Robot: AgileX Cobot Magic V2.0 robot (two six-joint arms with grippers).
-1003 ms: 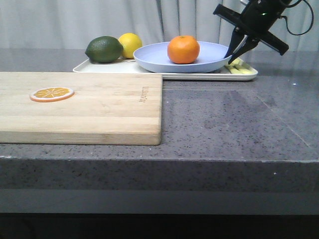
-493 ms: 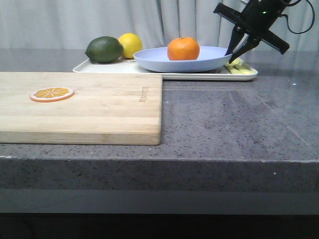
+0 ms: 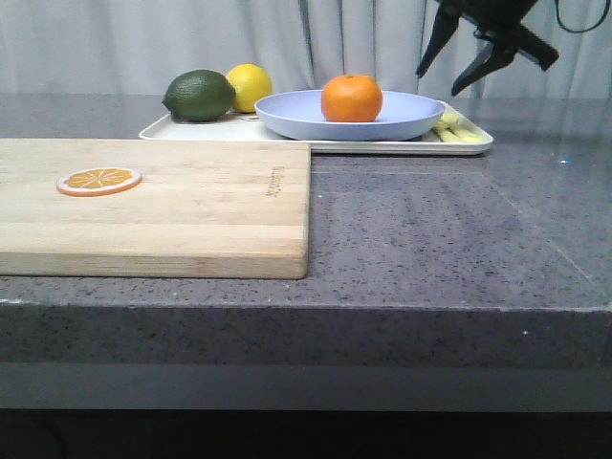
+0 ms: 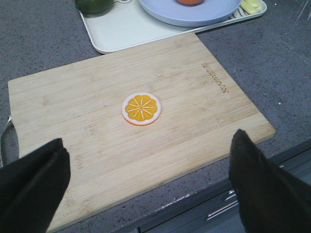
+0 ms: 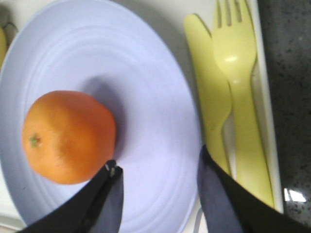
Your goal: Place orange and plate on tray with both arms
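The orange [image 3: 352, 98] sits on the pale lavender-blue plate [image 3: 402, 117], and the plate rests on the cream-white tray [image 3: 382, 145] at the back of the counter. In the right wrist view the orange [image 5: 68, 137] lies on the plate [image 5: 146, 97]. My right gripper [image 3: 459, 76] is open and empty, raised above the plate's right rim; its fingers [image 5: 109, 199] frame the plate from above. My left gripper [image 4: 148, 179] is open and empty, above the near edge of the wooden cutting board [image 4: 184, 121]. The tray's corner [image 4: 116, 34] shows in the left wrist view.
A dark green fruit [image 3: 199, 95] and a yellow lemon [image 3: 251, 84] sit on the tray's left end. A yellow-green plastic knife [image 5: 209, 97] and fork [image 5: 240, 87] lie on its right end. An orange slice disc [image 3: 99, 180] lies on the cutting board [image 3: 191, 206].
My right gripper let go of the plate's right rim, opened and rose above it. The plate settled flat on the tray with the orange on it.
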